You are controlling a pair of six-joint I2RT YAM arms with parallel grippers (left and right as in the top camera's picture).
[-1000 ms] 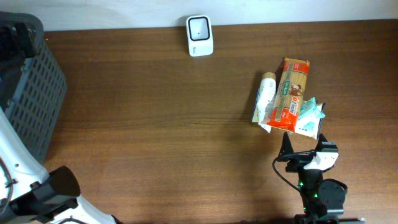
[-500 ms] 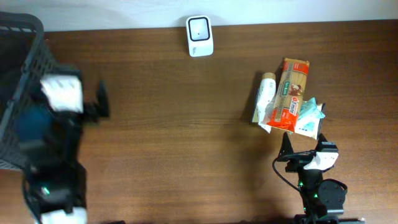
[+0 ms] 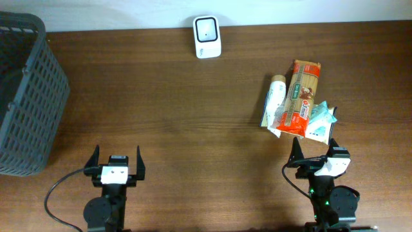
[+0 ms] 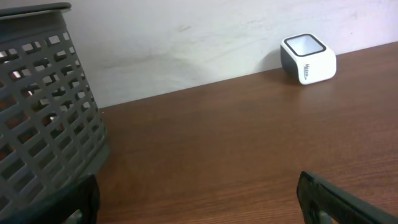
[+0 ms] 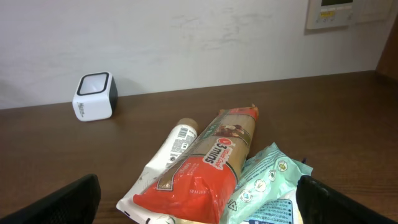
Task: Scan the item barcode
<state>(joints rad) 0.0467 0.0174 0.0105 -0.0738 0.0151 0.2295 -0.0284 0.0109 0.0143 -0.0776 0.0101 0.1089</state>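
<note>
Red pasta packet [image 3: 301, 90] lies untouched, so grabbing it comes first. Left gripper [image 3: 116, 156] and right gripper [image 3: 315, 149] are spread wide and empty; the right one is nearest.

- left gripper [image 3: 116, 160]: jaws spread wide, nothing between them, fingers pointing straight forward
- left arm [image 3: 103, 209]: folded back low behind gripper, wrist level
- right gripper [image 3: 315, 152]: jaws wide apart too, empty, pointing forward, turned slightly to the right
- right arm [image 3: 331, 203]: folded back low
- arms well apart, side by side
- wrist views: only dark fingertips [image 4: 326, 198] [image 5: 68, 202] at lower corners
</note>
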